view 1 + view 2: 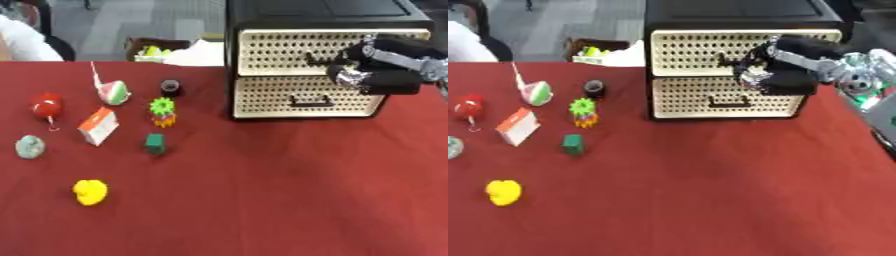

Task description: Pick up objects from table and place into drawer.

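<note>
Reaching right hand (785,67) seemingly at cream perforated drawer (297,52), black handle

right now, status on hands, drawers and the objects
Right hand at upper drawer handle, grip unclear. Left hand not in view. Both drawers look shut. Toys, including yellow one and green block, lie on table; path clear.

I see my right hand (363,70) at about two o'clock, fingers curled at the handle of the upper cream perforated drawer (297,51) of the black cabinet (324,15) — whether they grip it I cannot tell. On the red tablecloth (289,200), toward nine o'clock, lie a yellow lump (90,192), a green block (156,143), a green spiky toy (162,111) and a red ball (46,105) — all apart.
</note>
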